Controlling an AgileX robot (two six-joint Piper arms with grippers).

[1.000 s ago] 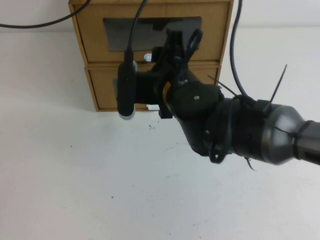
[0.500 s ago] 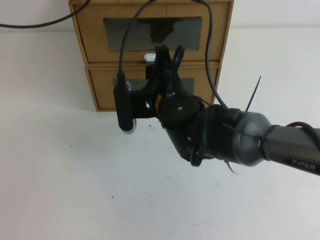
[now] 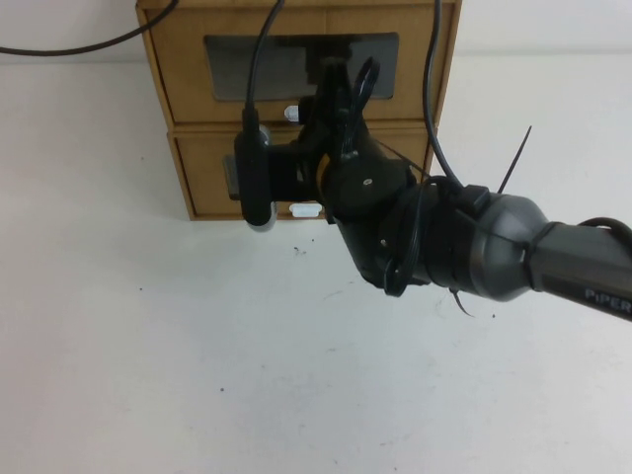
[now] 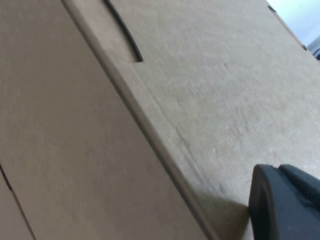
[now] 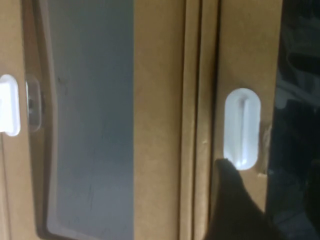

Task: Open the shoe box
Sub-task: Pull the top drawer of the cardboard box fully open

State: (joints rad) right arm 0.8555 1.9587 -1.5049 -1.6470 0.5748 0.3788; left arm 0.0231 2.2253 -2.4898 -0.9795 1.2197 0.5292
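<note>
Right wrist view: brown cardboard shoe box (image 5: 245,50), judged light and stiff; pull white oval handle (image 5: 242,128). Right tool (image 3: 336,99) beside handle, left tool (image 4: 285,200) against box; whether clenched, cannot tell.

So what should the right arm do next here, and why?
Probably ease the right gripper onto the white handle of the upper box: it hovers at that handle's end, not around it, and the box looks shut. The left gripper sits close to plain cardboard, out of the high view.
</note>
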